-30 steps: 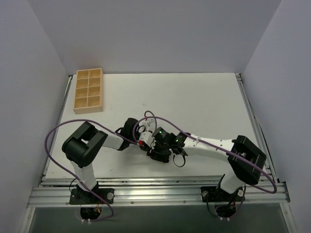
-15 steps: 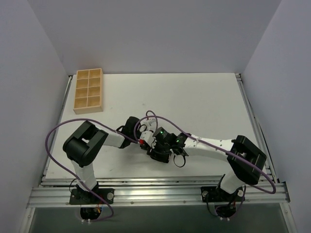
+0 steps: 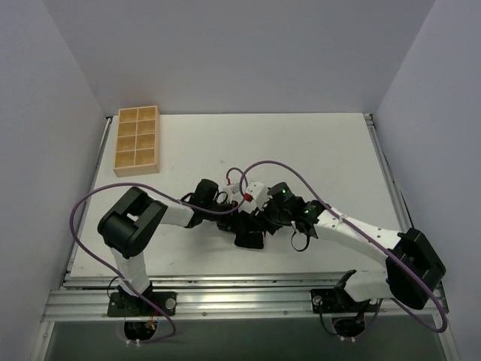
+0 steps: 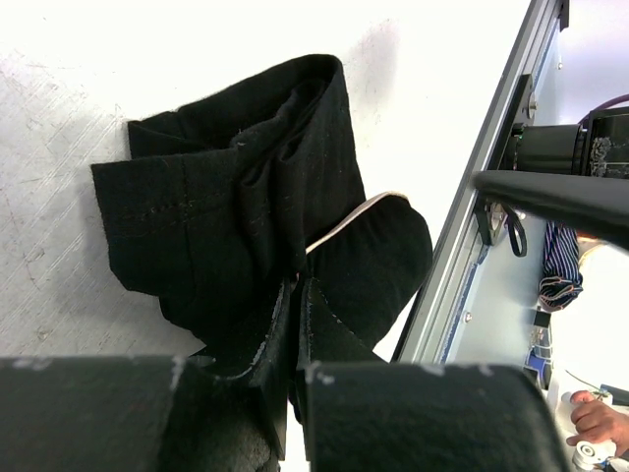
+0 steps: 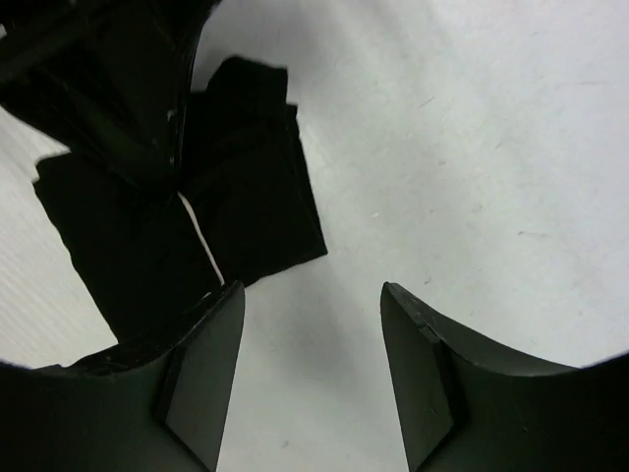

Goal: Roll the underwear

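Status, left to right, positions off the wooden tray (image 3: 137, 141) at the far-left corner of the bench (image 3: 323, 150):

- Tray: compartments look bare from the top view. Not in play.
- Left gripper (image 4: 298, 317): well right of the tray and nearer the bench's front edge. Jaws are pinched nearly together on a fold of the underwear (image 4: 231, 211), so it holds the fabric.
- Underwear: same zone, well apart from the tray, on the bench close to the front rail. It's a loose folded bundle with two or three overlapping flaps. A thin strip of the pale waistband (image 4: 356, 208) shows at one edge.
- Right gripper (image 5: 313, 300): right of the bundle, farther from the tray. Jaws spread wide with nothing between them, hovering over bare bench just beside the fabric's edge.

Progress: I'd call it partly done. The fabric is gathered and folded over, but it's no tight roll. The flaps sit open and the ends are uneven, though the left wrist view is close and dark, so layers may be hidden. Left to do: wind it tighter, tuck it and release.

Writing: no brand, label or text readable anywhere.
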Tool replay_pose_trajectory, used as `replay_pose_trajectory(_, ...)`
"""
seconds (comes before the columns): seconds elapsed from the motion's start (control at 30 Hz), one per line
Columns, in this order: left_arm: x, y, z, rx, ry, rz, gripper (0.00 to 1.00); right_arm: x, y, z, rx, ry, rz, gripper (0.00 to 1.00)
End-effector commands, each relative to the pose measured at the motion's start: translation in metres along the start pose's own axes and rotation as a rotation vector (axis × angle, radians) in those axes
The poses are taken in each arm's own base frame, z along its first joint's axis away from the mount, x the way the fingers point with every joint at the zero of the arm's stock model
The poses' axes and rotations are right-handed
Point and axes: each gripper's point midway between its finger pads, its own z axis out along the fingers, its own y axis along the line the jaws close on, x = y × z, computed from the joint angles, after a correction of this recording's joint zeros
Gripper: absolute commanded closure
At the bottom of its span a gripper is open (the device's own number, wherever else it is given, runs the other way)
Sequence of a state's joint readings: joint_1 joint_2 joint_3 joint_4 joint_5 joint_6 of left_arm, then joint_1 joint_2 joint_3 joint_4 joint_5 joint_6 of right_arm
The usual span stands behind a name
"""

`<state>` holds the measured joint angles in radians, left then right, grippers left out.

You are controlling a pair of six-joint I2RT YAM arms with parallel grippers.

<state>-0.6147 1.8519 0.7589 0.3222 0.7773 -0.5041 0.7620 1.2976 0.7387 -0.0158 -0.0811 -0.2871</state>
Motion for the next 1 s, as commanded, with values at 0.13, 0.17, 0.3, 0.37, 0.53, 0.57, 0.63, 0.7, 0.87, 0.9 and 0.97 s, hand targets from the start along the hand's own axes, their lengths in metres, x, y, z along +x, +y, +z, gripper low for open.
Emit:
replay_pose_trajectory(0.13,0.034,0.040,0.004,-0.162,0.089,-0.080,0.98,0.014,0.011,-0.016,-0.082,0.023,-0.133,0.46)
replay_pose_trajectory(0.17,0.034,0.040,0.004,-0.164,0.089,-0.083,0.98,0.015,0.013,-0.018,-0.094,0.020,-0.154,0.46)
replay_pose_trajectory(0.3,0.034,0.040,0.004,-0.163,0.092,-0.087,0.98,0.013,0.023,-0.029,-0.148,-0.010,-0.193,0.45)
replay_pose_trajectory(0.37,0.034,0.040,0.005,-0.165,0.092,-0.087,0.98,0.010,0.037,-0.030,-0.203,-0.023,-0.230,0.45)
replay_pose_trajectory(0.53,0.032,0.040,0.006,-0.165,0.095,-0.086,0.98,0.011,0.070,-0.025,-0.254,0.005,-0.318,0.45)
replay_pose_trajectory(0.57,0.032,0.039,0.006,-0.163,0.096,-0.086,0.98,0.013,0.076,-0.024,-0.260,0.014,-0.333,0.45)
replay_pose_trajectory(0.63,0.029,0.039,0.006,-0.166,0.089,-0.087,0.98,0.019,0.088,-0.018,-0.287,0.045,-0.364,0.45)
replay_pose_trajectory(0.7,0.030,0.038,0.007,-0.165,0.093,-0.086,0.98,0.019,0.089,-0.013,-0.288,0.054,-0.363,0.45)
replay_pose_trajectory(0.87,0.033,0.039,0.008,-0.170,0.104,-0.090,0.98,0.029,0.079,0.003,-0.222,0.107,-0.379,0.45)
replay_pose_trajectory(0.9,0.034,0.039,0.008,-0.171,0.106,-0.090,0.98,0.028,0.075,0.006,-0.195,0.111,-0.379,0.45)
replay_pose_trajectory(0.97,0.035,0.039,0.007,-0.173,0.109,-0.091,0.98,0.024,0.072,0.006,-0.176,0.094,-0.382,0.44)
